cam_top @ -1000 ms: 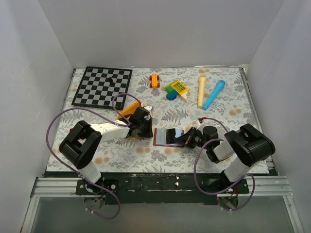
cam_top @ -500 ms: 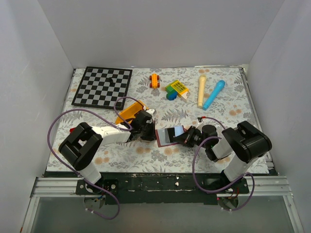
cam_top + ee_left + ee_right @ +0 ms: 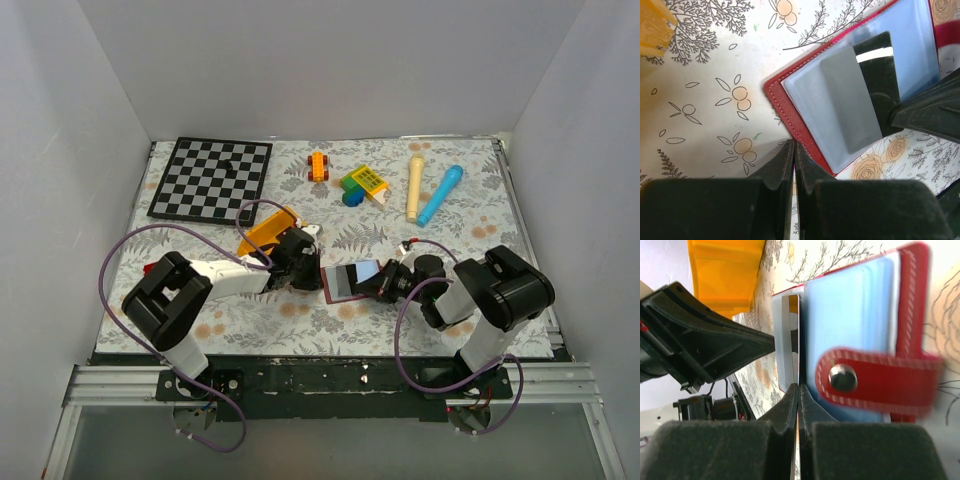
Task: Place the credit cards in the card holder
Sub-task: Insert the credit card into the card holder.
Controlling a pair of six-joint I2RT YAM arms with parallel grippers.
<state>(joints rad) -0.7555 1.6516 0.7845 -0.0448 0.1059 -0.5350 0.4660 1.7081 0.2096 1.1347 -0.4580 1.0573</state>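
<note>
Black-and-white chessboard (image 3: 211,178), flat at the far left corner of a floral cloth (image 3: 480,220). Just right of the chessboard's far right corner: orange toy car (image 3: 318,165). Further right of the chessboard: cluster of blocks (image 3: 360,185) in green, yellow and blue, touching one another. Well right of the chessboard: cream stick (image 3: 415,187) and blue stick (image 3: 440,195), side by side, near ends almost meeting. Just nearer than the chessboard's near right corner: yellow bin (image 3: 262,228), set at an angle to the chessboard, only partly seen. White walls (image 3: 330,70) behind the chessboard and to both sides.
</note>
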